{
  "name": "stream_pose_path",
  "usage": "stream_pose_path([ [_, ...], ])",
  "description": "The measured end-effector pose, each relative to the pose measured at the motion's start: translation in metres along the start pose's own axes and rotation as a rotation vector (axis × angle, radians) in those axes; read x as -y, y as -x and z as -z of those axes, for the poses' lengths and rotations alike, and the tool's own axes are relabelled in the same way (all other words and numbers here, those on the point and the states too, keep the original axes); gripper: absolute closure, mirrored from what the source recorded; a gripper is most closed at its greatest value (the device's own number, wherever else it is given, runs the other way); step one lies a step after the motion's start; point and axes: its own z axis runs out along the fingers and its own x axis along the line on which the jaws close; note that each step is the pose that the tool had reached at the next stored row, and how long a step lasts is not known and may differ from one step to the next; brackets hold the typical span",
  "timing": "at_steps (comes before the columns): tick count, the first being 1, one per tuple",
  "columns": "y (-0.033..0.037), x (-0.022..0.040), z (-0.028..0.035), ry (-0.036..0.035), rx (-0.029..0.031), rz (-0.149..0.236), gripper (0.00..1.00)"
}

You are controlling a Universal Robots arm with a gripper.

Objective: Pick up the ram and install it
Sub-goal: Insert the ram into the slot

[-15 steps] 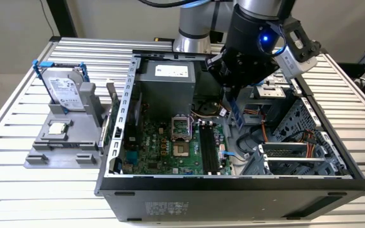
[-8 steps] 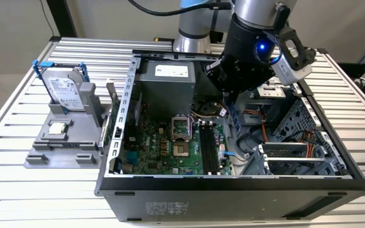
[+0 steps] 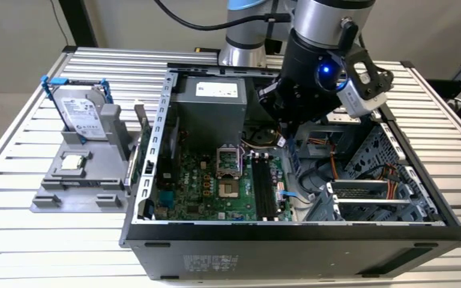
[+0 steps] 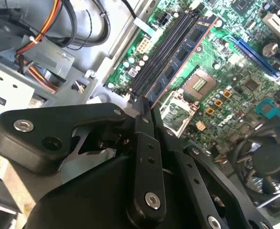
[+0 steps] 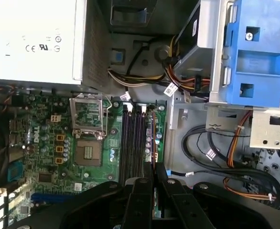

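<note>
In the exterior view, the gripper (image 3: pixel 288 131) hangs down inside the open computer case (image 3: pixel 295 246), which lies on the table (image 3: pixel 46 240). In both wrist views its two black fingers (image 4: pixel 142 119) stand close together, pressed on one end of the ram (image 4: pixel 180 55). The ram is held on its thin edge. It runs parallel to the black memory slots (image 4: pixel 161 52) of the green motherboard (image 3: pixel 206 180) and is held in the air above and beside them. It is not yet seated in a slot. In the first wrist view the ram (image 5: pixel 152 138) shows as a thin reddish line beside the slots (image 5: pixel 133 138), with the processor socket (image 5: pixel 88 152) near them. On the exterior view's left, a grey holder (image 3: pixel 78 195) carries a hard drive (image 3: pixel 82 114) and a small square chip (image 3: pixel 72 161).
</note>
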Motion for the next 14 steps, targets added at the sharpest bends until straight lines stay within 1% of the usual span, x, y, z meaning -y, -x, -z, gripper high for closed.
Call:
stream_pose_path([
  [2,-0.0001,0.0000,-0.0024,-0.0028,0.0021,-0.010,1.00],
  [8,-0.0003,-0.0007,-0.0133,-0.0035,0.0028,-0.036,1.00],
  [13,-0.0006,-0.0006,-0.0223,-0.0038,0.0028,-0.037,1.00],
  [14,-0.0006,-0.0006,-0.0233,-0.0048,0.0027,-0.038,1.00],
])
